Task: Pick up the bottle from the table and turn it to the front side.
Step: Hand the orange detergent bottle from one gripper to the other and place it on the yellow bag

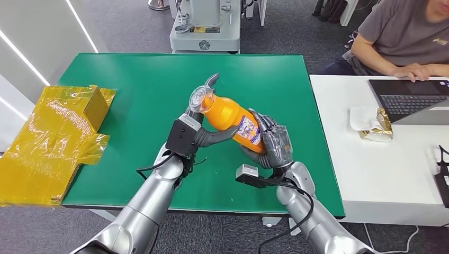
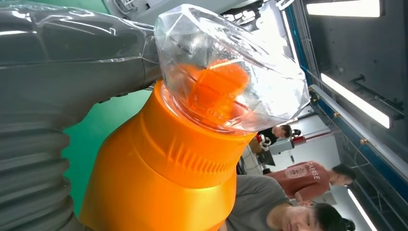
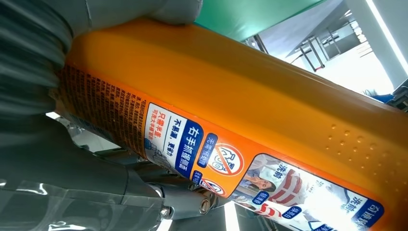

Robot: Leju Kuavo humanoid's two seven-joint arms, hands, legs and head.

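- Fingers of the right hand (image 1: 274, 144) wrap around the lower, labelled end of the bottle (image 1: 229, 116); those of the left hand (image 1: 197, 129) are open, stretched out beneath its upper part near the cap (image 1: 201, 99).
- Green table (image 1: 132, 90) lies below the bottle, which is lifted off it and tilted, cap toward the far left.
- White table (image 1: 392, 174) stands just beside the green one on the right; a person (image 1: 402, 37) sits behind it with a hand on a laptop (image 1: 407, 98).
- Yellow wrap (image 1: 58, 137) lies over the green table's left edge.
- Bottle is orange with a printed label (image 3: 226, 159).
- Cap is clear and faceted, with an orange top inside it in the left wrist view.
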